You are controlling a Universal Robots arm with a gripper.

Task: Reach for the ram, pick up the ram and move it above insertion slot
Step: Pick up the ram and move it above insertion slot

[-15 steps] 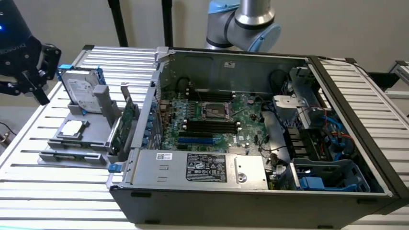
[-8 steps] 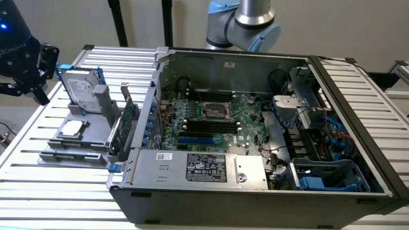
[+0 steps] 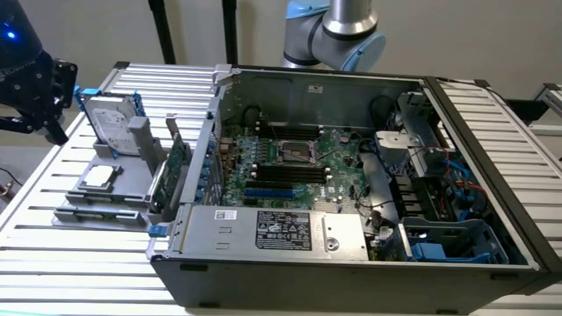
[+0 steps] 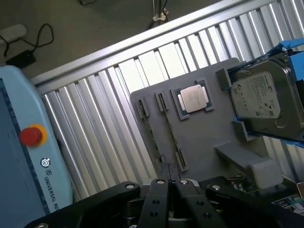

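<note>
At the exterior view's far left the gripper (image 3: 49, 118) hangs over the edge of the slatted bench (image 3: 52, 260), well apart from everything on it. In the wrist view its fingertips (image 4: 159, 186) meet with only a thin seam between them, and they hold nothing. Next comes a grey holder (image 3: 131, 191). The ram (image 4: 172, 135) stands on edge in a slot at the holder's end farthest from the hard drive, with a second like stick (image 4: 151, 130) just beside it. Both are untouched. A processor chip (image 4: 194, 99) lies flat in the holder's middle, and a hard drive (image 3: 112, 124) stands upright in blue brackets at the other end. A green expansion card (image 3: 176, 164) stands between the holder and the open computer case (image 3: 351, 280). Inside the case lies the motherboard (image 3: 299, 161), its dark memory slots (image 3: 290, 173) in rows. The arm (image 3: 338, 33) rises behind the case.
</note>
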